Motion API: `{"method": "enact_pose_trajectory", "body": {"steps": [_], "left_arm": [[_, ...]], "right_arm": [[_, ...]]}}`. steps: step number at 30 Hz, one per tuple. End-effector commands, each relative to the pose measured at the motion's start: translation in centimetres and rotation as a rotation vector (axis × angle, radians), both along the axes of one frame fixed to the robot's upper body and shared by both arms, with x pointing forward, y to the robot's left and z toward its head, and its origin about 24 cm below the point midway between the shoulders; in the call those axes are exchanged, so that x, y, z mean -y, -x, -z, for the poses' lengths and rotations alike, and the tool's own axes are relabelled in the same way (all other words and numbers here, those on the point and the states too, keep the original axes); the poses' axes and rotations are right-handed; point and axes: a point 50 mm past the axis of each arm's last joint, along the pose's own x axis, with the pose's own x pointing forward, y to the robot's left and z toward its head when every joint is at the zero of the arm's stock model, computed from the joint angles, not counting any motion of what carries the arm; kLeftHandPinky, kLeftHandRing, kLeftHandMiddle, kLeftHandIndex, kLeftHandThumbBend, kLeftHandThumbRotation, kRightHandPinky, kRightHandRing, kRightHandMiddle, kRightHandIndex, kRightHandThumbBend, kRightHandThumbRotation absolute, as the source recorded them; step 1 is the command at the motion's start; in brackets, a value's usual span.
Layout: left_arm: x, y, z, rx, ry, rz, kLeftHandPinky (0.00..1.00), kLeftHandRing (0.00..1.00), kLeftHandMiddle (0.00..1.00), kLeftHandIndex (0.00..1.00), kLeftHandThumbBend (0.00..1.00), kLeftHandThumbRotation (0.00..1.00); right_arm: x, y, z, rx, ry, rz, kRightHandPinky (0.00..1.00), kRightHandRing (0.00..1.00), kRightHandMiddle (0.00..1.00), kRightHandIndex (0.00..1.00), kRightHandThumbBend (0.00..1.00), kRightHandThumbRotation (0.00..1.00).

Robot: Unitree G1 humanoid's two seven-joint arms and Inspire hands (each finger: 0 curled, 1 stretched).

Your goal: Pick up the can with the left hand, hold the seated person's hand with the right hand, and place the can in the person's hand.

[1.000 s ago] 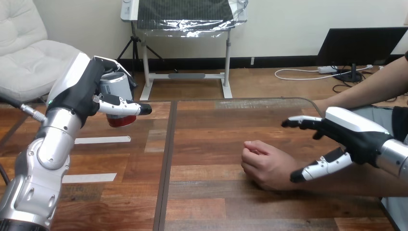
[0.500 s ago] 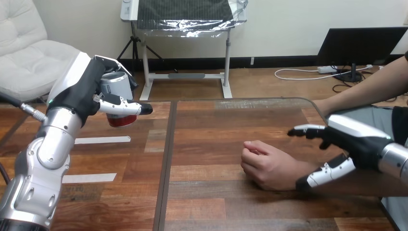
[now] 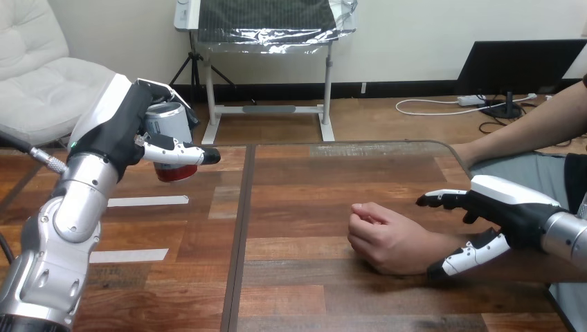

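My left hand (image 3: 121, 131) clamps the can (image 3: 166, 124); my right hand (image 3: 509, 207) hangs spread over the person's wrist (image 3: 430, 243), which I judge it must clasp next.

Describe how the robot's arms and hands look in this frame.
The left forearm and right forearm are rounded silver metal, the left built of stacked jointed segments. The left hand and right hand are black, with white shells on their backs and black-and-white jointed fingers ending in black tips.

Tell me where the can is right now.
In the head view the can is at the left, held above the table in the left hand, well apart from the person's hand resting right of centre.
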Motion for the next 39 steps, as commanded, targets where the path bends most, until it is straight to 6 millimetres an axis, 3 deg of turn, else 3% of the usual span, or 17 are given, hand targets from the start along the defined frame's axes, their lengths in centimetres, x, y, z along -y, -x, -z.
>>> {"method": "enact_pose_trajectory", "body": {"steps": [1, 15, 21, 31, 39], "left_arm": [[0.1, -0.2, -2.9, 0.112, 0.01, 0.014, 0.32, 0.34, 0.4, 0.41, 0.79, 0.0], [-0.1, -0.1, -2.9, 0.106, 0.013, 0.009, 0.31, 0.34, 0.4, 0.41, 0.8, 0.0], [-0.1, -0.1, -2.8, 0.104, 0.004, 0.01, 0.32, 0.35, 0.4, 0.41, 0.8, 0.0], [-0.2, -0.1, -2.7, 0.097, 0.004, 0.005, 0.32, 0.35, 0.41, 0.41, 0.8, 0.0], [-0.3, -0.1, -2.8, 0.097, 0.01, 0.005, 0.31, 0.34, 0.4, 0.41, 0.79, 0.0]], "right_arm": [[0.1, -1.3, -1.6, 0.048, 0.039, 0.02, 0.8, 0.92, 0.92, 0.91, 1.0, 0.45], [0.3, -1.6, -0.9, 0.0, 0.101, 0.024, 0.8, 0.92, 0.92, 0.91, 1.0, 0.39], [0.3, -1.7, -0.4, -0.035, 0.109, 0.033, 0.75, 0.9, 0.92, 0.91, 1.0, 0.35], [0.3, -1.4, 0.6, -0.081, 0.103, 0.05, 0.63, 0.82, 0.89, 0.89, 1.0, 0.18], [0.4, -1.3, 1.5, -0.115, 0.136, 0.051, 0.61, 0.79, 0.88, 0.88, 1.0, 0.13]]}}
